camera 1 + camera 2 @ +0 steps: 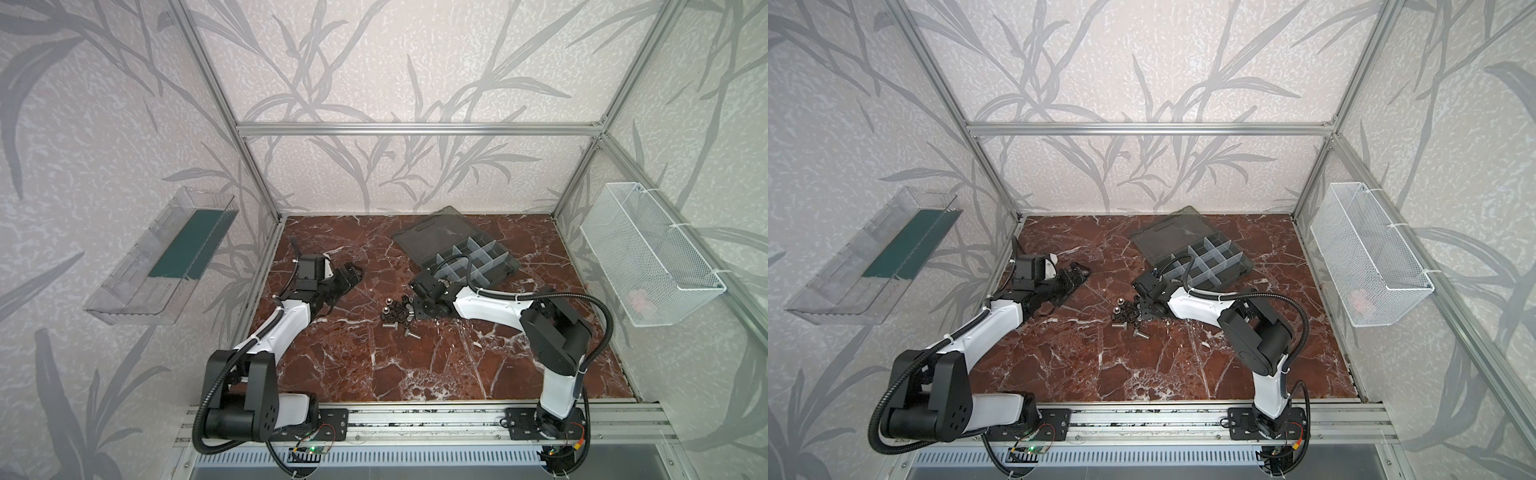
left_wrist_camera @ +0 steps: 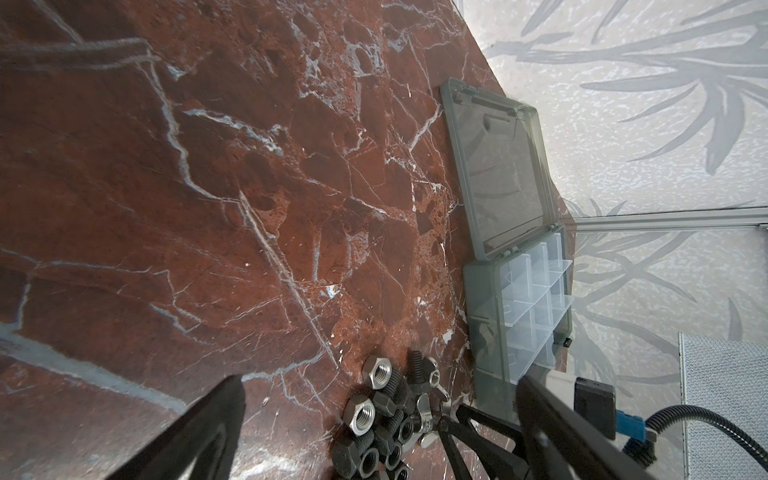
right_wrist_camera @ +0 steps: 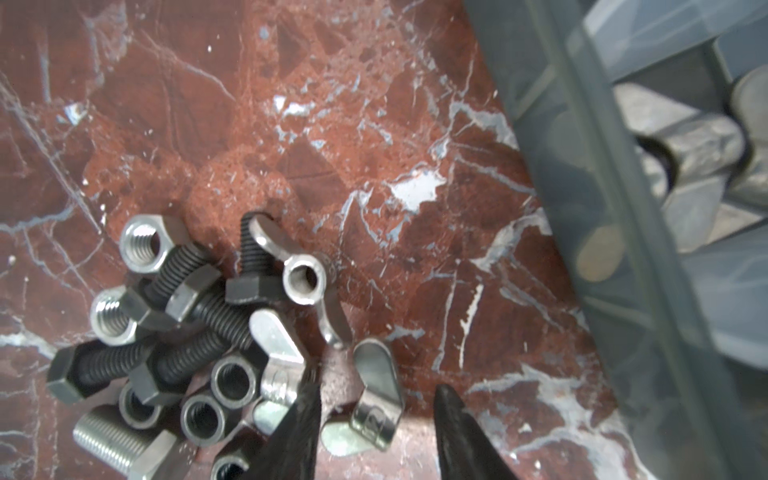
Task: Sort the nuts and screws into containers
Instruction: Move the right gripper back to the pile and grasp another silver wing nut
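Currently your right gripper (image 3: pixel 378 388) stands low over the worktop (image 1: pixel 457 365) near its middle. Its jaws are partly apart and straddle a silver wing nut (image 3: pixel 372 409). Neither fingertip touches it, so the claw is released and holds nothing.

Just beside that wing nut you have the pile (image 1: pixel 395 316). Black and silver screws (image 3: pixel 224 320) lie crossed over one another, with hexagonal nuts (image 3: pixel 145 243) and more wing nuts mixed in, all touching. In both top views two silver screws lie a little apart from the heap, toward the front edge.

Your left gripper (image 1: pixel 348 277) sits toward the left edge, well apart from the pile, its jaws spread wide and empty.

The containers (image 1: pixel 478 259) are the compartments of the organiser box (image 2: pixel 484 332), which lies right of middle toward the back edge, just beyond your right gripper. Its lid (image 1: pixel 436 235) is folded flat open toward the back. Through the box wall in the right wrist view something silvery shows in one compartment, too blurred to name.
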